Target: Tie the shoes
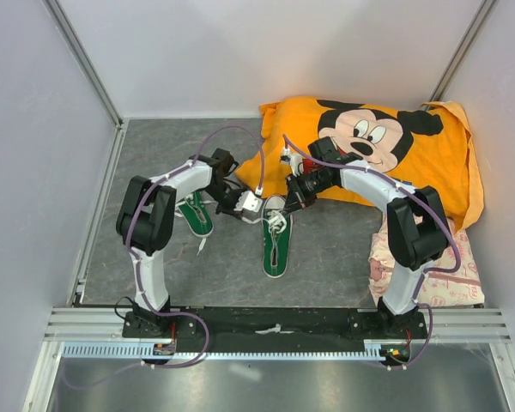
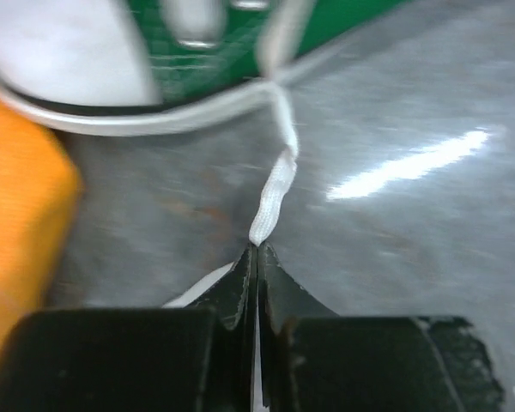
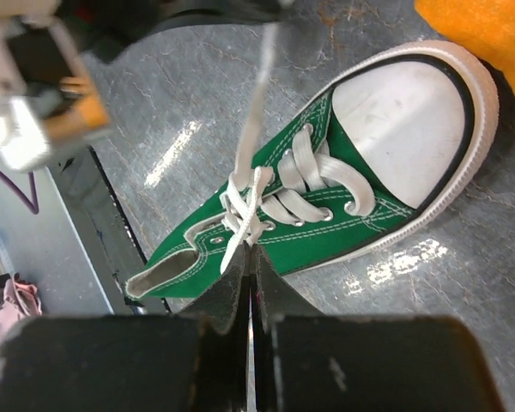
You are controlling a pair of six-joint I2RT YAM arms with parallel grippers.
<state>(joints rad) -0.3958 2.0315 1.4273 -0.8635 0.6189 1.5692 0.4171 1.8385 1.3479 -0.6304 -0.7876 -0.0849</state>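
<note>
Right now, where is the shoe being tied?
Top view: the shoe lies centre-frame, toe toward the orange cloth, right of the other shoe. Left gripper and right gripper both pinch its laces.

— Any writing you can read anywhere?

— None. No letters, numbers or labels are legible in any of the three views.

— Nothing printed at all?

— Only a picture: a cartoon mouse face [image 1: 365,136] on the orange cloth [image 1: 438,172], with black ears and a pale face. No words can be made out beside it.
</note>
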